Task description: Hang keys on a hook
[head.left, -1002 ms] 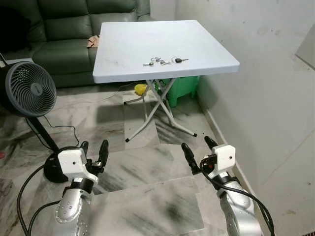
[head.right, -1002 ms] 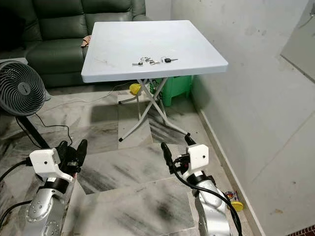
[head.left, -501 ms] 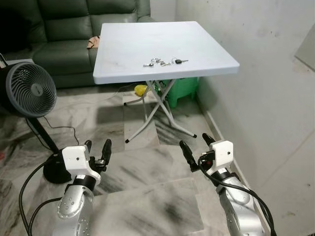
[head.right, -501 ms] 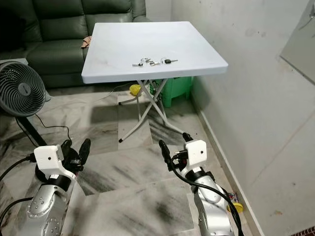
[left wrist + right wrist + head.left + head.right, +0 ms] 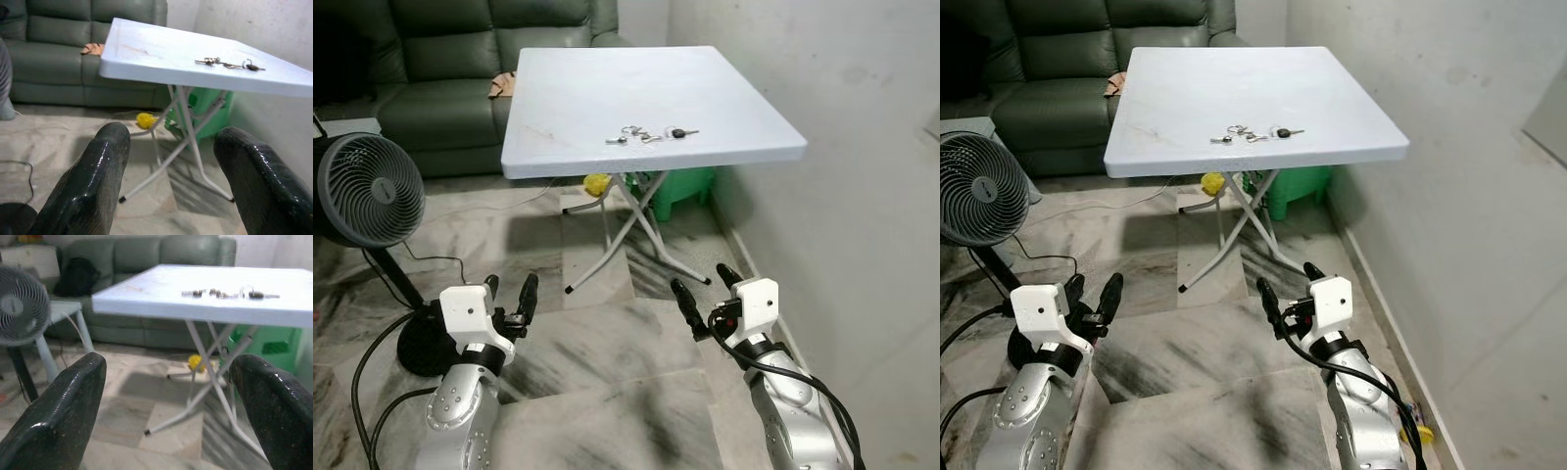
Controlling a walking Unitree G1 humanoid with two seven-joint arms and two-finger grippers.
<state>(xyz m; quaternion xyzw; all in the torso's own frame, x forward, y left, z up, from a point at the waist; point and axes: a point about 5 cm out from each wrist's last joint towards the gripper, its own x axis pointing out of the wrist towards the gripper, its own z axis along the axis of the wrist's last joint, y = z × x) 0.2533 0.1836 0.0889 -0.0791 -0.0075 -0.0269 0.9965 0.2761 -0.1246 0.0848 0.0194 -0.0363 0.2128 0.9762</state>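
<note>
1. Keys (image 5: 651,134) lying on white table (image 5: 744,98), near its front edge, untouched.
2. Compared with a second ago: table slightly closer and more to the right in head views; camera moved, keys not.
3. Left hand (image 5: 507,297) and right hand (image 5: 703,297) a little above table height, well apart from keys, both open, holding nothing.
4. Meaning: approach only; grasp not yet begun. No hook seen.

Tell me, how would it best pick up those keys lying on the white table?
Probably from straight above. The keys lie flat in a strung-out row on the folding table, leaving nothing to pinch from the side. The black-headed key at the row's right end looks the bulkiest part, so closing on it seems surest. Both the left gripper and right gripper are a little above table height, short of the table, jaws open.
</note>
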